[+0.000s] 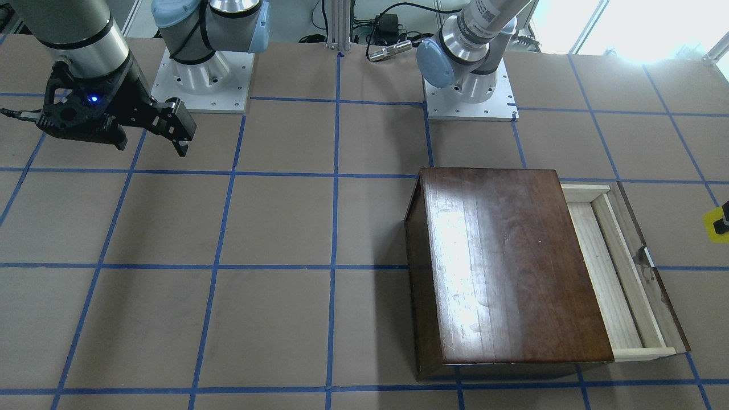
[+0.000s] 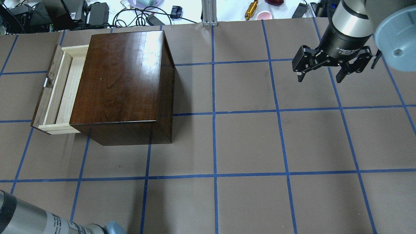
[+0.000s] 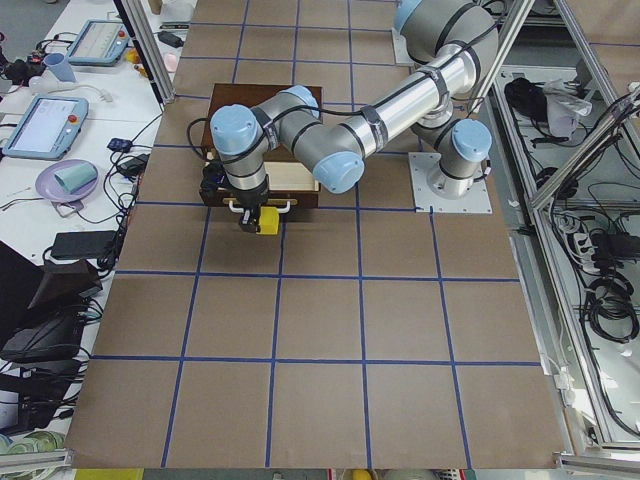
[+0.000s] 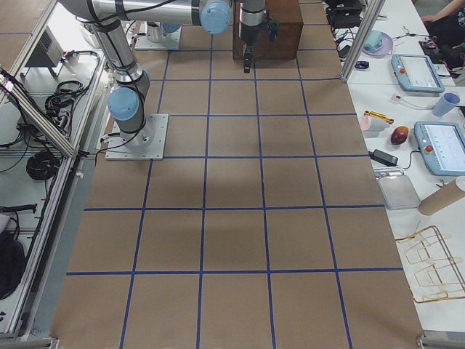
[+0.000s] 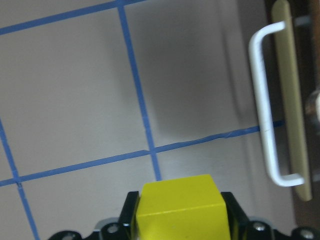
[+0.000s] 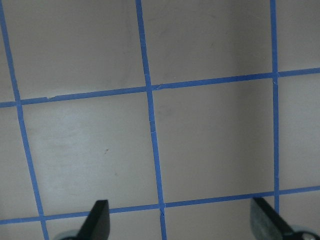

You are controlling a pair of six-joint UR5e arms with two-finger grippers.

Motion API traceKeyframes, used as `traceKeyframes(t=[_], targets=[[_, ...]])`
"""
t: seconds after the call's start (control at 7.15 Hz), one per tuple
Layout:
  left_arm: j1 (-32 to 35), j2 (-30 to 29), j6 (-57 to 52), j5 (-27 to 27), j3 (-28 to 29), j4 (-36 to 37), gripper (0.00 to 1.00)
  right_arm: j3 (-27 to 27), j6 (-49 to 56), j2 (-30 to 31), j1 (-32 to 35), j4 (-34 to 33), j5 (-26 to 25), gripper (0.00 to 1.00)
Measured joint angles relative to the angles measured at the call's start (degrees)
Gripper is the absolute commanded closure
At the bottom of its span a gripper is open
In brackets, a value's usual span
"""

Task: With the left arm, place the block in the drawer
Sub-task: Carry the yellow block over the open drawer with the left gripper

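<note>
Yellow block (image 5: 181, 200) right up at the lens in the L wrist view, pinched in the L gripper (image 5: 180, 222), jaws clamped on two opposite sides of it, held over the table.

Table (image 2: 247, 143) next: brown paper w/ a blue tape grid.

Dark glossy box (image 2: 120, 81) sits at 10 o'clock in the overhead view. Its drawer (image 2: 70, 89) is pulled partway out of the box's 9 o'clock side, pale wood floor showing, dark front panel outermost.

Block is outside the drawer. In the front-facing view it peeks in at the frame edge, at 3 o'clock of the drawer front, near but apart.

L arm (image 3: 400, 95) stretches from its base toward the box in the left-end view, gripper pointing down just in front of the drawer front.

R arm (image 2: 351, 26) comes in at 2 o'clock overhead. R gripper (image 2: 320, 78) hangs over the grid, jaws spread wide, fingertips (image 6: 98, 220) at the far sides of the R wrist view, only taped paper between them.

White bar handle (image 5: 265, 105) on the drawer front sits at 2 o'clock from the block in the L wrist view.
</note>
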State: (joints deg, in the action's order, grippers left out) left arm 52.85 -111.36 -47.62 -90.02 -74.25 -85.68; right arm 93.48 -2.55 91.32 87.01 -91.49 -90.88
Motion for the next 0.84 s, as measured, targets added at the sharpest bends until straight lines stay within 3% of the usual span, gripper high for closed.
traceKeyframes(t=[0.84], targets=[[13.0,2.1,23.0,0.3,-5.8,2.0,0.74,0.0,0.0,0.0,0.0,0.0,0.0,0.00]])
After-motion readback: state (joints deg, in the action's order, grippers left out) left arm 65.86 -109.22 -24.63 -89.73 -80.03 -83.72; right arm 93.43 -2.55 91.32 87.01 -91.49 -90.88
